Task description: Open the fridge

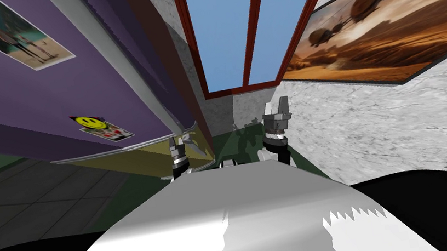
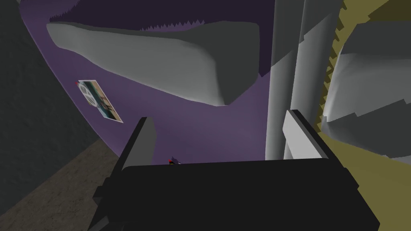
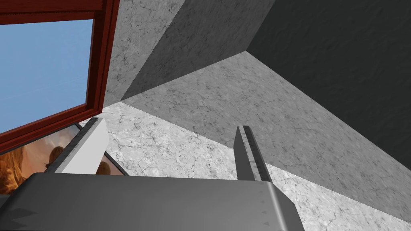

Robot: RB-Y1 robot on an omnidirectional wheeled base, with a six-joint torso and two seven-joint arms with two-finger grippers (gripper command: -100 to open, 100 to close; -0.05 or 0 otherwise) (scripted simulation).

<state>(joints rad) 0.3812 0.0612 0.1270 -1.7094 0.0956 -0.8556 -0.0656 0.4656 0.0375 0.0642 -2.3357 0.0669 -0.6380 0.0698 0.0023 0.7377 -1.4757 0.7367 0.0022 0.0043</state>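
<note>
Fridge door (image 1: 46, 92) is taking up my left side, purple, with a grey handle bar (image 2: 281, 80) running along its free edge and an olive surface (image 2: 361, 172) showing just past that edge; I cannot tell whether the door is already cracked open. The left gripper (image 2: 220, 118) is hovering at the bar near the door's lower corner, jaws spread. One finger (image 2: 303, 138) is lying across the front of the bar and the other (image 2: 140, 140) is over bare purple panel, so the bar is sitting at the side of the gap, not centred. The right gripper (image 1: 276, 110) is hanging raised, well apart from the fridge, jaws spread and holding nothing. Closing now is risking a pinch on the bar's edge alone, and a pull would then be sliding the blades off. I am also standing close, so a swinging door could be striking my arm. A yellow smiley magnet (image 1: 87, 121) is sitting over a small card (image 1: 114, 133) by the door's lower edge, a photo of a standing figure (image 1: 9, 31) is hanging farther up, and another card with a round emblem (image 2: 98, 100) is showing; no writing is reading clearly.
</note>
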